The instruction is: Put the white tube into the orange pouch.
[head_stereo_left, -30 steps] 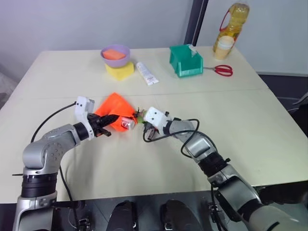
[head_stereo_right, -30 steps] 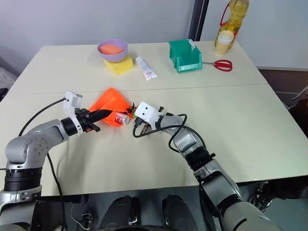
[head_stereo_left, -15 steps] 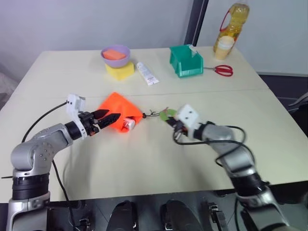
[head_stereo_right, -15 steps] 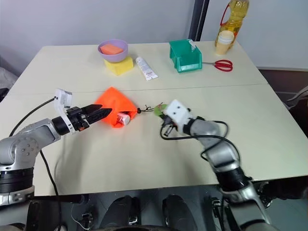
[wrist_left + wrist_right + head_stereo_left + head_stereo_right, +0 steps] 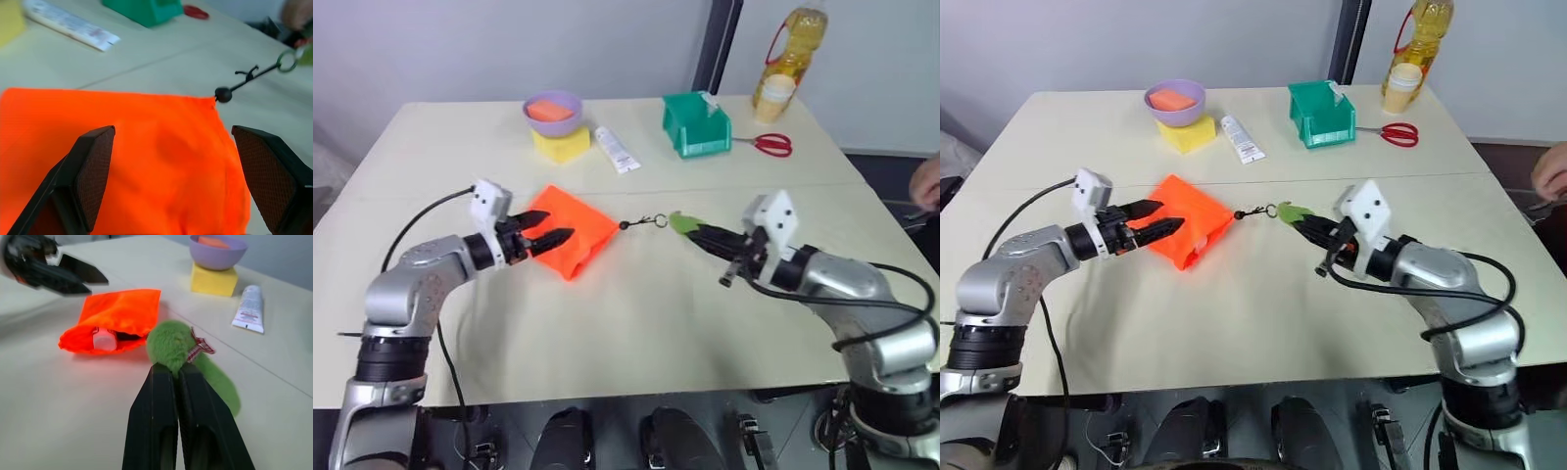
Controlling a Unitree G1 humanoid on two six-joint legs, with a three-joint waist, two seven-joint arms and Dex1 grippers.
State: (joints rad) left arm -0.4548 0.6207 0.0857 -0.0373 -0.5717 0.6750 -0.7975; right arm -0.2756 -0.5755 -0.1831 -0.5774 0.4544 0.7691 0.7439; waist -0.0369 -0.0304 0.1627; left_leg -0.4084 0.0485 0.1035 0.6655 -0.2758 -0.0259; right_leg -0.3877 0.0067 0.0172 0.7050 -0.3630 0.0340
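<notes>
The white tube [image 5: 103,339] is seen inside the orange pouch [image 5: 570,232], near the left gripper's [image 5: 560,231] released jaws, while the green tag [image 5: 683,223] is clenched in the right gripper [image 5: 697,233].

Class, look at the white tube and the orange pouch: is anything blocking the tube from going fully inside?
Nothing visible blocks it. The white tube already lies in the mouth of the orange pouch, its cap end showing at the opening. The left gripper stands open over the pouch; the right gripper is shut on the green tag.
</notes>
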